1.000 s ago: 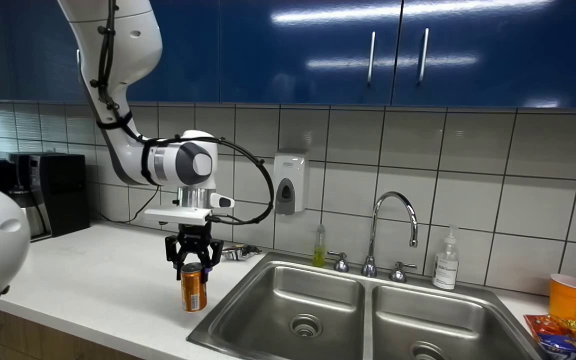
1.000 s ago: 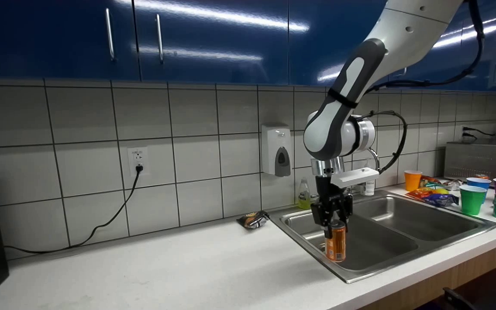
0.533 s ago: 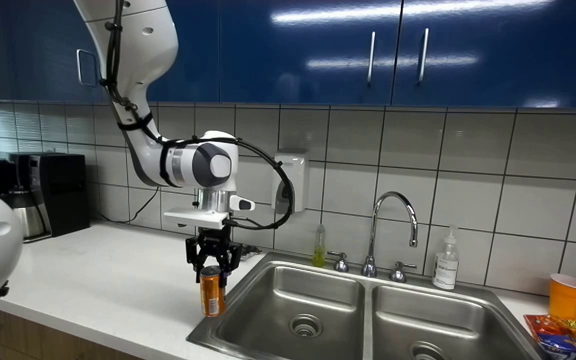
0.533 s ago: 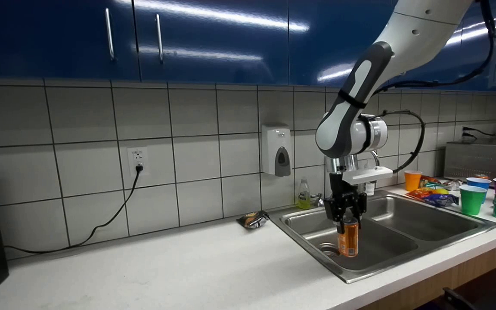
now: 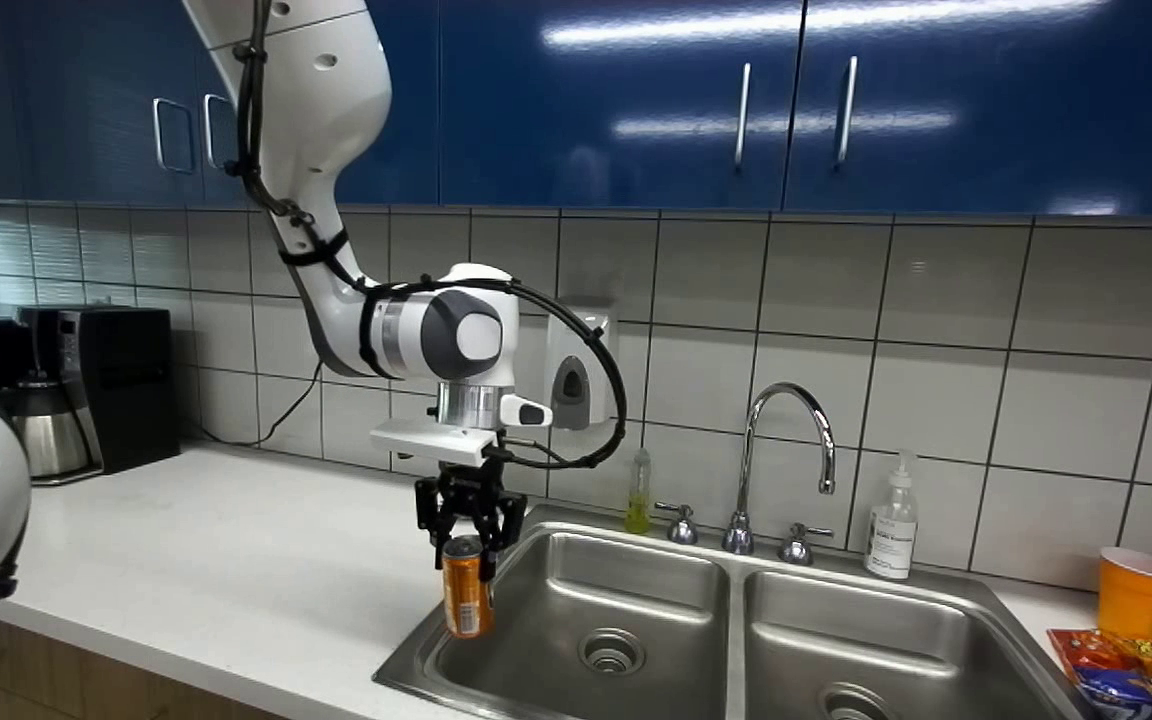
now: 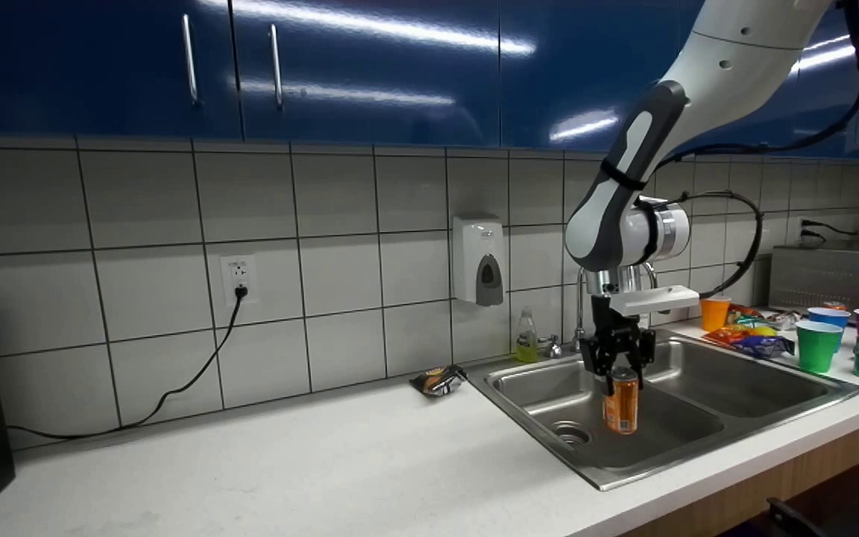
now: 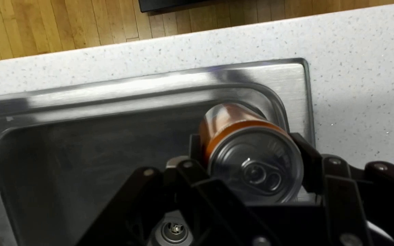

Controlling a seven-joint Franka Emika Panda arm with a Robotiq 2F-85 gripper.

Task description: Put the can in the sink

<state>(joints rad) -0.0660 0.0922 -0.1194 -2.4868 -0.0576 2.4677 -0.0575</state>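
A white countertop (image 5: pixel 236 560) is backed by a tiled wall (image 5: pixel 946 400) in both exterior views; the can (image 5: pixel 468 605), long axis near vertical, top up, is clasped by the gripper (image 5: pixel 464 567). In the wrist view it is held over a corner of the sink (image 7: pixel 291 78), jaws parted by its width.
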